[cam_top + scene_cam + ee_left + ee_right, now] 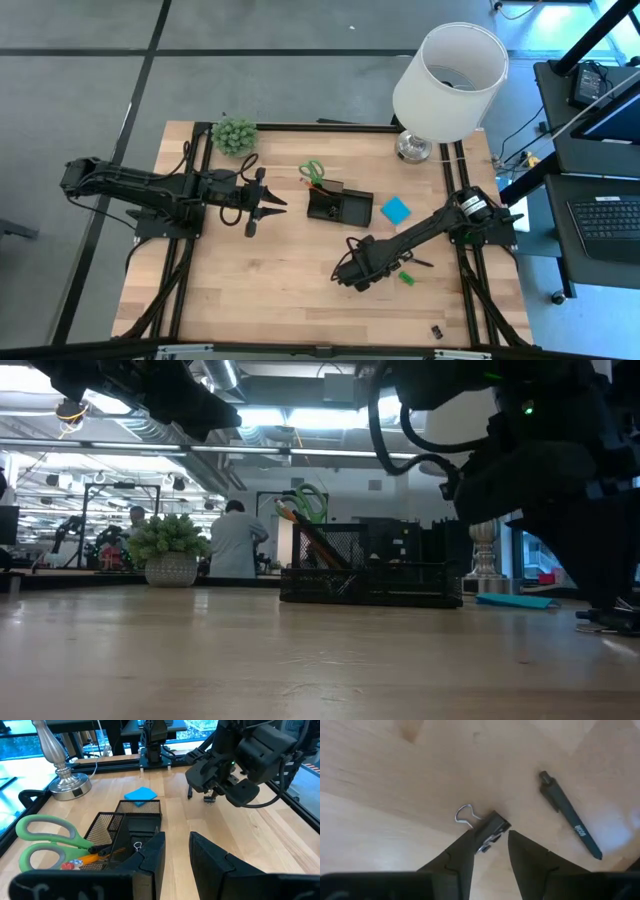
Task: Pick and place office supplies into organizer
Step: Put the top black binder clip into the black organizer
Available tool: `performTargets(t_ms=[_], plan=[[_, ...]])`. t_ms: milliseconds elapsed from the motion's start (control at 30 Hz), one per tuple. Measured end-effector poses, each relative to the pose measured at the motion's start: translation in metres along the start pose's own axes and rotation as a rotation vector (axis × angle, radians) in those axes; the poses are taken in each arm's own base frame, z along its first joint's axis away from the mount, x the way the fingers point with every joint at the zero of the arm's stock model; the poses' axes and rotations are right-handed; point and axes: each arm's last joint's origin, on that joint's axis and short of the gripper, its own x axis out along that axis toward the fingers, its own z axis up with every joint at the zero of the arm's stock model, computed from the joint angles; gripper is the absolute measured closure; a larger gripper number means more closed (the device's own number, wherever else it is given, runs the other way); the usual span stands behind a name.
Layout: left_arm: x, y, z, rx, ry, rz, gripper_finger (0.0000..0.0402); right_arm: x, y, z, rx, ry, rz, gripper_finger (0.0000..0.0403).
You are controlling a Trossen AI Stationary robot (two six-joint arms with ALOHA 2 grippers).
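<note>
Looking down my right wrist, I see the right gripper (492, 845) low over the table (250, 290), fingers slightly parted, just above a black binder clip (490, 831); it's not pinched yet. A black pen (570, 815) lies at two o'clock from it. Farther off, the left gripper (268, 203) hangs spread apart, at nine o'clock of the organizer (340, 206) holding scissors (312, 172). Sticky pad (396, 210) lies beside it; the lamp (448, 80) stands at the far edge.

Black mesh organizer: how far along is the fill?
Done: green-handled scissors and orange pencils sit in the black mesh organizer. In hand: nothing yet; right gripper open just above a black binder clip. Left: black pen, blue sticky-note pad, small green piece.
</note>
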Motion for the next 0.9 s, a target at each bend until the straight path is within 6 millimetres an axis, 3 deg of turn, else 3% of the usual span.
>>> performTargets(t_ms=[300,733,900], plan=[[0.0,-0.0001,-0.0011,0.0,0.012,-0.001,0.032,0.0047,0.0009,0.0003,-0.002,0.007,0.017,0.0287],[0.0,-0.0002,-0.0017,0.0,0.018,-0.002,0.032,0.0037,-0.0012,0.0012,-0.009,-0.033,-0.002,0.0384],[0.0,-0.0002,-0.0021,0.0,0.022,-0.002,0.032,0.0034,-0.0012,0.0013,-0.052,-0.034,-0.002,0.0396]])
